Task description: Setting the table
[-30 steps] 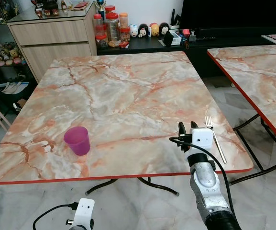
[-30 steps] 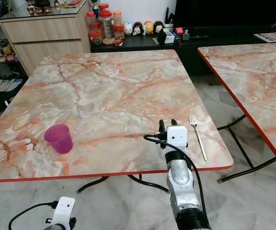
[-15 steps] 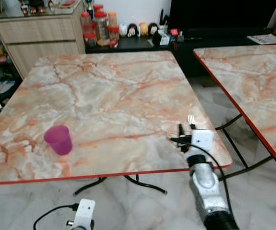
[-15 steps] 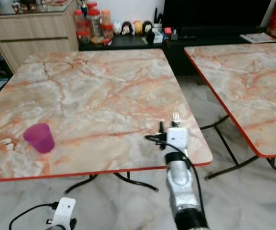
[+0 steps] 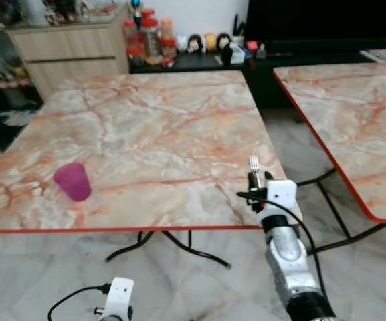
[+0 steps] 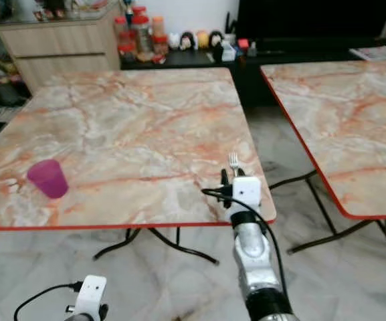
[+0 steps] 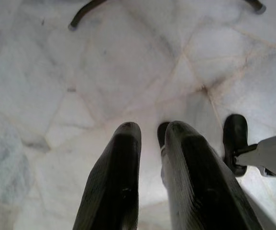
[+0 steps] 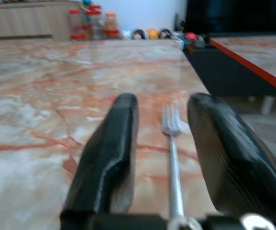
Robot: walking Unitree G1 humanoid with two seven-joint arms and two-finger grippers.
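Left eye view: marble table (image 5: 146, 127) across the upper left and middle of the frame, a second table (image 5: 353, 114) at the right edge. Purple cup (image 5: 72, 181) upright at middle left, near the front edge. Right gripper (image 5: 259, 179) at lower centre right, over the table's near right corner, fingers apart and holding nothing. Fork (image 5: 253, 163) just above it in the frame, tines pointing away toward the far side.

Right wrist view: fork (image 8: 173, 158) flat on the marble, long axis running straight out between the two black fingers (image 8: 110, 148), handle end nearest the wrist, tines farthest; open gap on both sides of the shaft. So: fork dead ahead of the right gripper and in line with it, long axis along the reach, not across it.

Left gripper (image 7: 149, 158) low at the bottom left of the head view, hanging idle over the floor, fingers nearly together, nothing between them. Right arm far nearer the fork.
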